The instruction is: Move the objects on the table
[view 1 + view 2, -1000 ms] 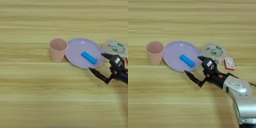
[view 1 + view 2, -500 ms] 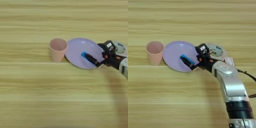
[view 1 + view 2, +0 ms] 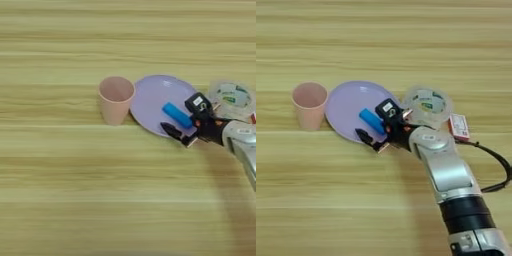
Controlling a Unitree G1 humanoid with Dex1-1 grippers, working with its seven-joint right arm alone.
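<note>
Your pincer stands spread over the near right rim of the lilac plate, one finger low at the rim, the other above. Between them, touching neither that can be confirmed, lies the blue block, long axis running upper left to lower right. The red-and-white box sits well apart to the right on the worktop, beyond the tape roll.
</note>
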